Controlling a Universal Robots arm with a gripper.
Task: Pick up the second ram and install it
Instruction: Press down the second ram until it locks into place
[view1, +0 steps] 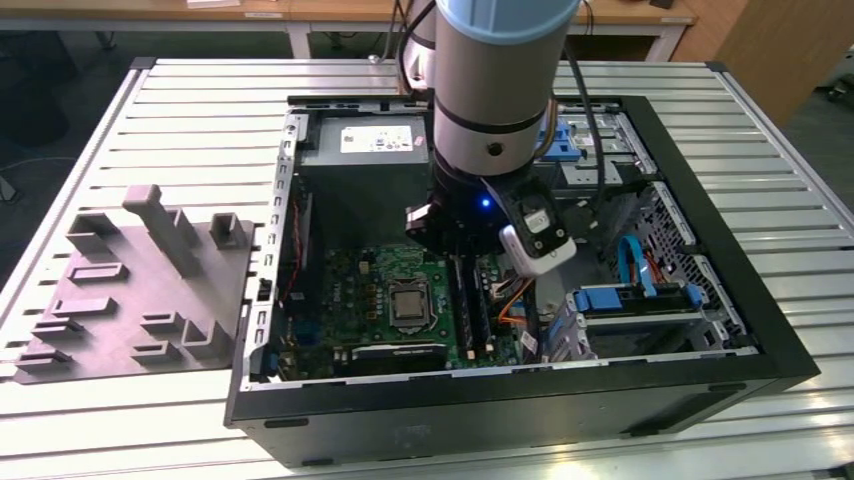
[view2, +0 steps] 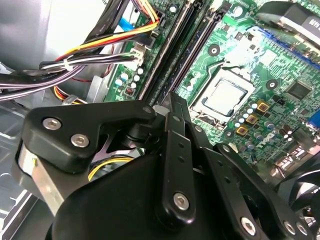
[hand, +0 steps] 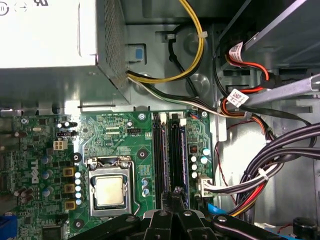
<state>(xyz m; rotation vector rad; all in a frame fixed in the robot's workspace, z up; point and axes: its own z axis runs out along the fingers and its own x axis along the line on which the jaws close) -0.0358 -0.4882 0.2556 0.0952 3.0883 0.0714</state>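
The gripper (hand: 175, 192) is seen low inside the open computer case (view1: 534, 405), its two fingers drawn narrowly together, with little or no gap between the tips in both wrist views. The tips (view2: 172, 100) are held directly over one end of the second ram (hand: 180, 150), a thin dark board with a bluish edge that stands on its long edge in one of the two long black memory slots on the green motherboard (view1: 387, 300). The board is not pinched between the fingers; whether it is touched from above cannot be told. The neighbouring slot (hand: 160, 150) lies just beside it, on the side of the processor socket (hand: 109, 190), whose metal lid is closed. On the ram's other side, a bundle of black, yellow and red cables (hand: 260, 175) is run past the board's edge. The grey power supply (view1: 367, 150) is mounted beyond the far end of the slots. In the exterior view the case lies on its side on a slatted metal table (view1: 200, 100), and a grey moulded fixture (view1: 134, 290) rests on the exterior view's left of it.
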